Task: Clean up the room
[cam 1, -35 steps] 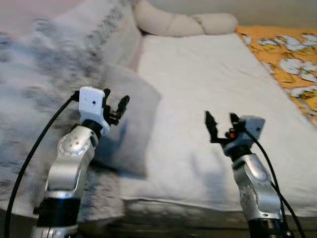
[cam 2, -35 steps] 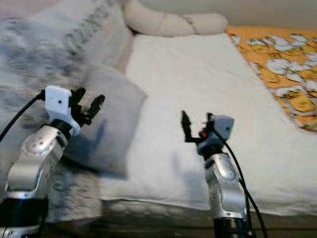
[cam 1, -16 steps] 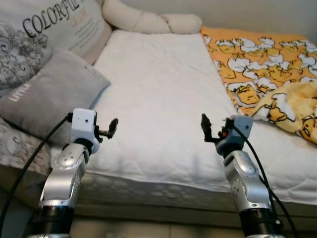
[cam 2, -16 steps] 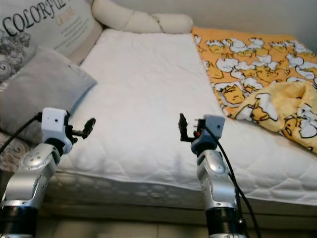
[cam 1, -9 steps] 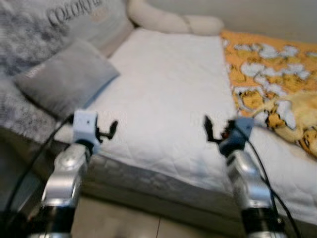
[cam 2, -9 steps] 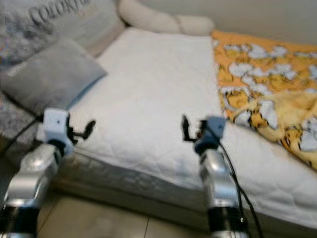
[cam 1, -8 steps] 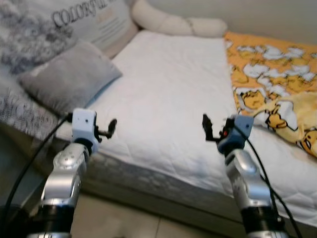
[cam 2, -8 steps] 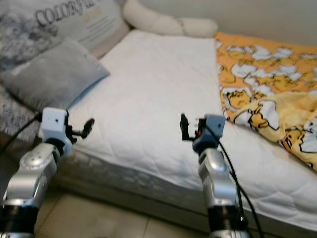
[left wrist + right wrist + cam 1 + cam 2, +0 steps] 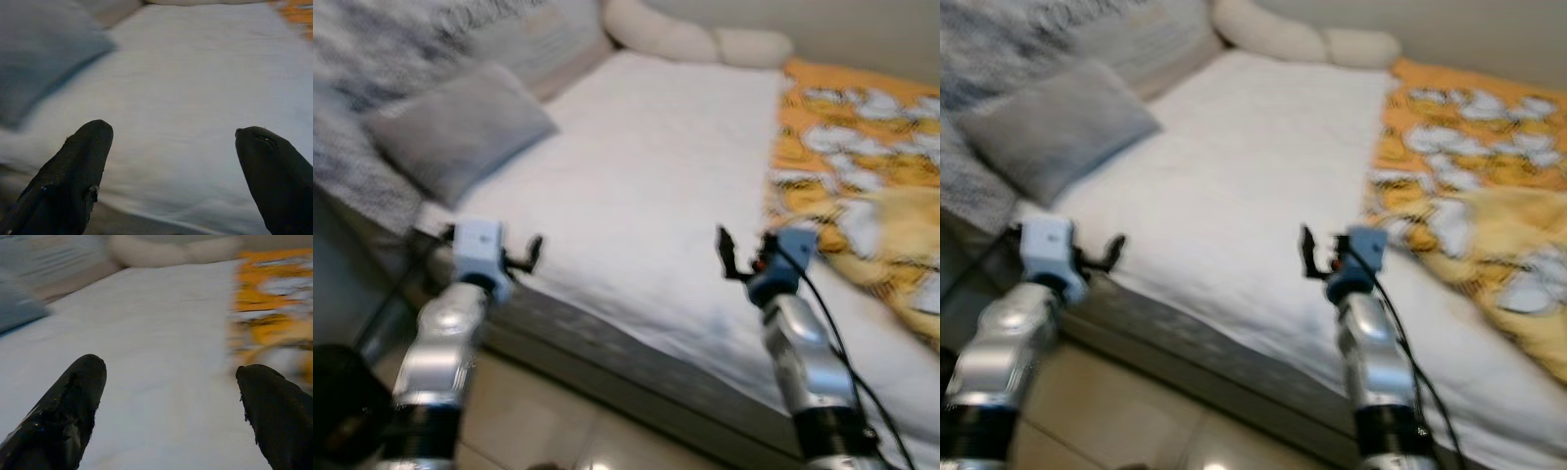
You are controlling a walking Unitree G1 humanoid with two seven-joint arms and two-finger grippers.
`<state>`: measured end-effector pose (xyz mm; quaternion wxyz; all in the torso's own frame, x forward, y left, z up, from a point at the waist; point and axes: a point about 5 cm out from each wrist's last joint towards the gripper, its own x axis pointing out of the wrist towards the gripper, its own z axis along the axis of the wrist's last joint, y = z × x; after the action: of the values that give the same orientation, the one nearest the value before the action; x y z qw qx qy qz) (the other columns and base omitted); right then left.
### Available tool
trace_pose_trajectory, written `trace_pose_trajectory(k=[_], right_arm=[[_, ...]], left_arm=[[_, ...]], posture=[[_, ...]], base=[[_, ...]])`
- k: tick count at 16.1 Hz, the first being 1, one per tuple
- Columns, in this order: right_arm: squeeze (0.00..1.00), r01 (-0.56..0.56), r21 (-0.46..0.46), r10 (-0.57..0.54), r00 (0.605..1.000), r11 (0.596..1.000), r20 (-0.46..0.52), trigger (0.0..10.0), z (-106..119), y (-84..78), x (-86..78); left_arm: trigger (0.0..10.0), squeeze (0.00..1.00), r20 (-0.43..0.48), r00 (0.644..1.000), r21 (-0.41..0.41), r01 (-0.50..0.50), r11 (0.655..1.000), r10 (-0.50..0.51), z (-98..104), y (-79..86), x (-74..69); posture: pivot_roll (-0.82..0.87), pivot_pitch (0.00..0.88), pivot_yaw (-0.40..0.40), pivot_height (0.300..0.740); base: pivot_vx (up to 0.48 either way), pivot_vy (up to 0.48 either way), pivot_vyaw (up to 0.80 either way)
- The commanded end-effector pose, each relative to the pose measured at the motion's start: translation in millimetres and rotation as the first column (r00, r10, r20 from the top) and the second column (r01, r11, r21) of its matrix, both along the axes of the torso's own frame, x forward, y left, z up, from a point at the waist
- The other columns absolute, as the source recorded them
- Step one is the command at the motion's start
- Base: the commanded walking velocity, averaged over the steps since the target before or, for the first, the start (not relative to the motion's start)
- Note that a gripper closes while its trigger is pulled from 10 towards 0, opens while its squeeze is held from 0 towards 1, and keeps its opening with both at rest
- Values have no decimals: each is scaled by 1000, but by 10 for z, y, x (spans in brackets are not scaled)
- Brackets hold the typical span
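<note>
Both pincers raised over the near edge of the bed, fingers spread wide and holding nothing: left pincer at the near-left corner, right pincer further right, near the orange patterned blanket. Blanket lies spread flat along the bed's right side, its near part folded over; grey pillow sits far-left with a larger printed pillow behind it, and a cream bolster at the far end. Frames are motion-blurred, tiled floor visible below the bed edge.
</note>
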<state>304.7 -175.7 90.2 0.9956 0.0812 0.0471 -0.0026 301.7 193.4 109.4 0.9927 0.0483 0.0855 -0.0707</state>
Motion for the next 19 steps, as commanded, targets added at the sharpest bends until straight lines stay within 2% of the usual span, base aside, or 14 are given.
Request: trace_pose_trajectory(k=[1,19], right_arm=[[1000,0,-2,0,1000,1000,7,10000,24,18,11],[1000,-24,-7,24,1000,1000,-11,10000,-6,54,11]], left_arm=[[10000,1000,16,1000,23,-5,1000,5,54,40,18],[10000,1000,15,1000,38,4,999,-5,54,42,24]], posture=[[-18,0,-10,740],[-16,0,-8,740]], base=[[0,-401,0],[0,-403,0]])
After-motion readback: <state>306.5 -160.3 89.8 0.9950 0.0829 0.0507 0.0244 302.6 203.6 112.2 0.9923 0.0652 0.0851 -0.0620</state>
